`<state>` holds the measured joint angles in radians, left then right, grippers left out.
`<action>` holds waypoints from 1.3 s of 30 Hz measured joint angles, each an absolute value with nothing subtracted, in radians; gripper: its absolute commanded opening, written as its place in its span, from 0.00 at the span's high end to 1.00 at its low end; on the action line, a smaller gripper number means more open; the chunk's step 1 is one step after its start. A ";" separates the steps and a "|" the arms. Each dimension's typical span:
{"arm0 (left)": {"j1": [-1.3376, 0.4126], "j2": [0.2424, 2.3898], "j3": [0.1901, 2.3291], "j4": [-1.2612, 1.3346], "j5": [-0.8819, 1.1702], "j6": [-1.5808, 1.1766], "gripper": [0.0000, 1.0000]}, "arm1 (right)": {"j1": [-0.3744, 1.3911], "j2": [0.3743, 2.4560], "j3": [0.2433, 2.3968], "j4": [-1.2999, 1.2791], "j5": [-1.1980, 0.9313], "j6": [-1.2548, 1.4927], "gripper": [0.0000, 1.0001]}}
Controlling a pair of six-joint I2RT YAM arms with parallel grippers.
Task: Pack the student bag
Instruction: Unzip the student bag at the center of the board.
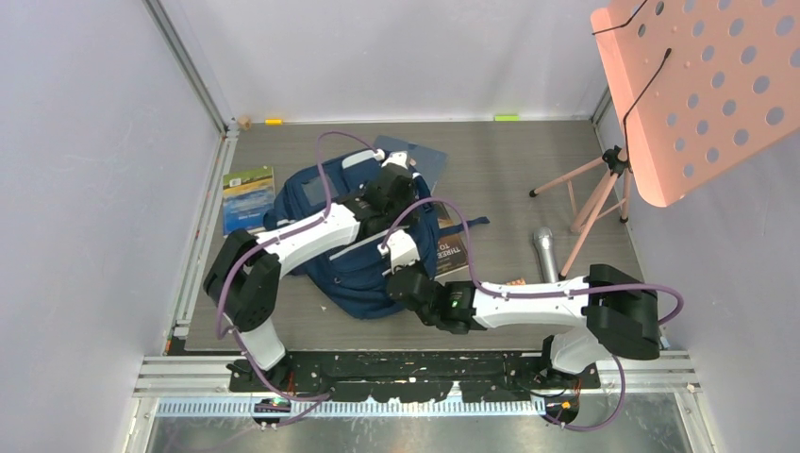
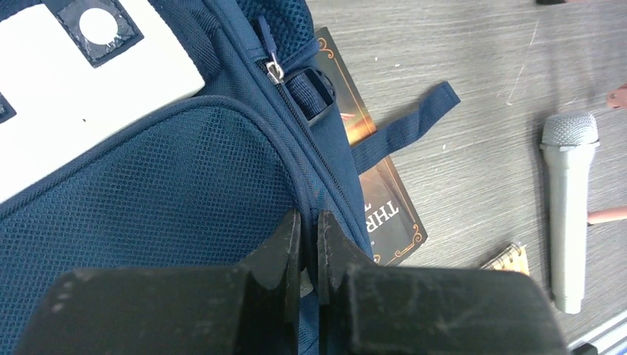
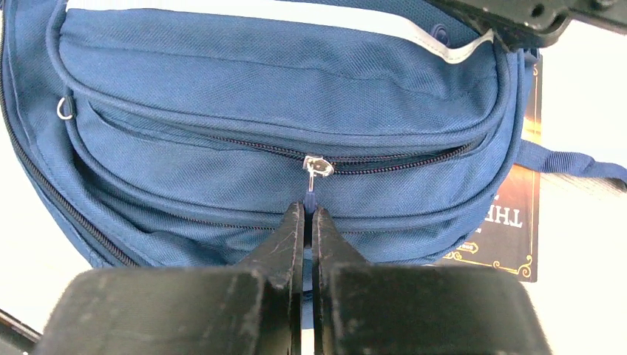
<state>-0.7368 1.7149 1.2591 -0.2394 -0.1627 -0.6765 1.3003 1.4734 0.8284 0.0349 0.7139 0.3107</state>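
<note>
bag [image 1: 363,288] mid-table, looks soft and floppy: grab seams or zips. left gripper [image 2: 308,222] pinched shut on its seam [image 2: 307,159] at 1 o'clock, right gripper [image 3: 308,214] shut on zip pull [image 3: 311,191] at 4 o'clock

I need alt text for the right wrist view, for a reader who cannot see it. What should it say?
The right gripper is shut on the blue zipper pull of the navy student bag. A dark book lies partly under the bag.
</note>
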 measured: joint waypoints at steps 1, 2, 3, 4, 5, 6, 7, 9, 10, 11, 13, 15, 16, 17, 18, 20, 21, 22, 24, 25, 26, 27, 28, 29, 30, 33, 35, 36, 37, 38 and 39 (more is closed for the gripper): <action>-0.731 1.715 1.259 -0.231 -0.152 -0.673 0.72 | 1.296 1.473 0.830 0.033 0.715 0.312 0.99; -0.724 1.715 1.259 -0.221 -0.138 -0.669 0.61 | 1.287 1.472 0.830 0.029 0.711 0.314 1.00; -0.717 1.715 1.259 -0.208 -0.124 -0.658 0.50 | 1.279 1.469 0.830 0.028 0.705 0.316 0.99; -0.707 1.715 1.259 -0.171 -0.111 -0.646 0.42 | 1.266 1.462 0.830 0.022 0.678 0.321 0.99; -0.694 1.714 1.259 -0.126 -0.103 -0.627 0.35 | 1.258 1.451 0.830 0.019 0.657 0.324 0.99; -0.679 1.705 1.258 -0.094 -0.094 -0.610 0.30 | 1.245 1.436 0.826 0.017 0.628 0.326 0.99; -0.666 1.690 1.255 -0.076 -0.088 -0.591 0.25 | 1.231 1.417 0.821 0.017 0.602 0.329 1.00; -0.643 1.636 1.232 -0.064 -0.084 -0.554 0.18 | 1.195 1.375 0.805 0.014 0.542 0.335 0.99; -0.635 1.605 1.218 -0.067 -0.083 -0.535 0.17 | 1.175 1.357 0.797 0.013 0.514 0.338 1.00; -0.631 1.573 1.203 -0.072 -0.082 -0.518 0.15 | 1.155 1.340 0.789 0.013 0.486 0.340 1.00; -0.628 1.484 1.161 -0.099 -0.076 -0.480 0.14 | 1.124 1.319 0.775 0.009 0.442 0.343 1.00; -0.631 1.394 1.126 -0.139 -0.054 -0.437 0.14 | 1.101 1.306 0.762 0.000 0.407 0.344 0.99; -0.631 1.363 1.114 -0.159 -0.039 -0.423 0.14 | 1.095 1.304 0.758 -0.002 0.396 0.344 0.99; -0.632 1.328 1.102 -0.187 -0.016 -0.402 0.14 | 1.091 1.302 0.755 -0.004 0.383 0.345 0.99; -0.633 1.304 1.093 -0.215 0.003 -0.382 0.14 | 1.089 1.302 0.753 -0.006 0.374 0.346 1.00; -0.633 1.258 1.073 -0.292 0.066 -0.332 0.14 | 1.085 1.302 0.751 -0.007 0.362 0.349 1.00; -0.634 1.241 1.062 -0.335 0.099 -0.308 0.14 | 1.084 1.302 0.749 -0.008 0.356 0.352 1.00; -0.634 1.229 1.050 -0.372 0.129 -0.288 0.14 | 1.082 1.301 0.746 -0.008 0.352 0.355 0.99; -0.635 1.207 1.021 -0.447 0.178 -0.248 0.14 | 1.078 1.300 0.738 -0.007 0.342 0.364 1.00; -0.638 1.193 0.999 -0.482 0.197 -0.225 0.14 | 1.076 1.300 0.735 -0.006 0.337 0.370 0.99; -0.641 1.180 0.982 -0.505 0.206 -0.214 0.14 | 1.073 1.300 0.731 -0.002 0.331 0.373 1.00; -0.643 1.161 0.962 -0.534 0.212 -0.198 0.14 | 1.069 1.300 0.727 0.001 0.326 0.377 1.00; -0.645 1.146 0.947 -0.555 0.214 -0.185 0.14 | 1.068 1.300 0.725 0.004 0.322 0.379 1.00; -0.647 1.127 0.930 -0.576 0.213 -0.170 0.14 | 1.066 1.300 0.722 0.006 0.318 0.383 0.99; -0.649 1.114 0.920 -0.589 0.212 -0.156 0.14 | 1.064 1.300 0.721 0.007 0.313 0.387 1.00; -0.663 1.092 0.904 -0.615 0.199 -0.123 0.15 | 1.061 1.299 0.720 0.008 0.308 0.394 1.00; -0.688 1.092 0.898 -0.620 0.178 -0.101 0.15 | 1.058 1.295 0.720 0.008 0.303 0.396 1.00; -0.709 1.092 0.893 -0.622 0.162 -0.091 0.15 | 1.056 1.291 0.720 0.008 0.301 0.396 0.99; -0.733 1.092 0.889 -0.625 0.141 -0.080 0.15 | 1.056 1.289 0.720 0.007 0.300 0.396 1.00; -0.752 1.092 0.885 -0.625 0.119 -0.070 0.17 | 1.054 1.286 0.719 0.008 0.300 0.396 1.00; -0.771 1.093 0.881 -0.626 0.089 -0.062 0.21 | 1.053 1.284 0.719 0.008 0.297 0.397 1.00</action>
